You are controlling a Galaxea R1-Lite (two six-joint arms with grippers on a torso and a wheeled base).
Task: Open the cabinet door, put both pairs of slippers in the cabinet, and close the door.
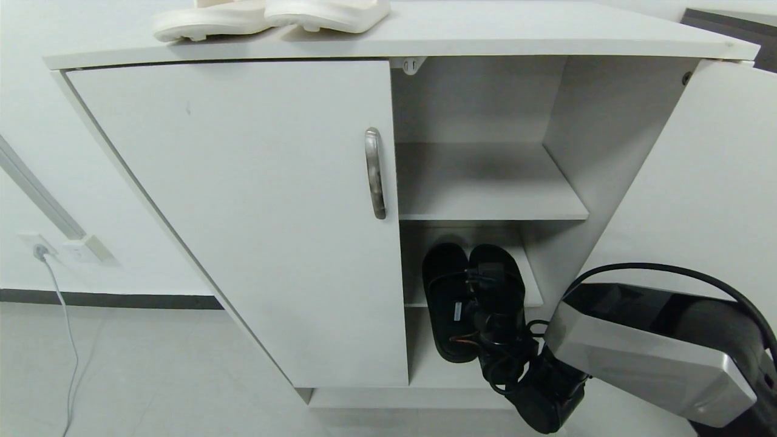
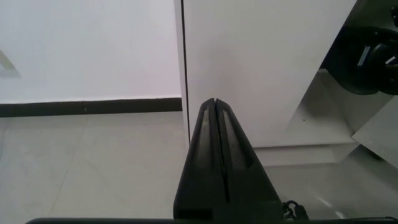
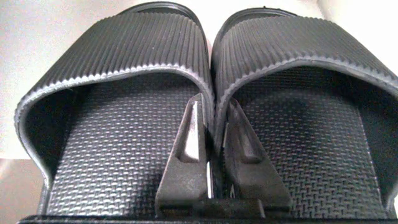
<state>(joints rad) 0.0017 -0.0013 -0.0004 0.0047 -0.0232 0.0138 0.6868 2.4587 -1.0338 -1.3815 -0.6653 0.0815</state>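
Note:
A pair of black slippers (image 1: 452,291) lies side by side at the lower compartment of the white cabinet (image 1: 388,45), toes pointing inward. My right gripper (image 1: 495,328) is shut on them. In the right wrist view its fingers (image 3: 189,149) pinch the two inner strap edges of the black slippers (image 3: 124,143) together. A pair of white slippers (image 1: 273,17) rests on the cabinet top. My left gripper (image 2: 214,124) is shut on nothing, low in front of the shut left door (image 2: 261,62), near the floor.
The cabinet's right door (image 1: 716,182) stands open to the right. The left door (image 1: 243,212) is shut, its metal handle (image 1: 375,173) beside the opening. A middle shelf (image 1: 485,182) spans the open side. A wall socket with a cable (image 1: 39,250) is at far left.

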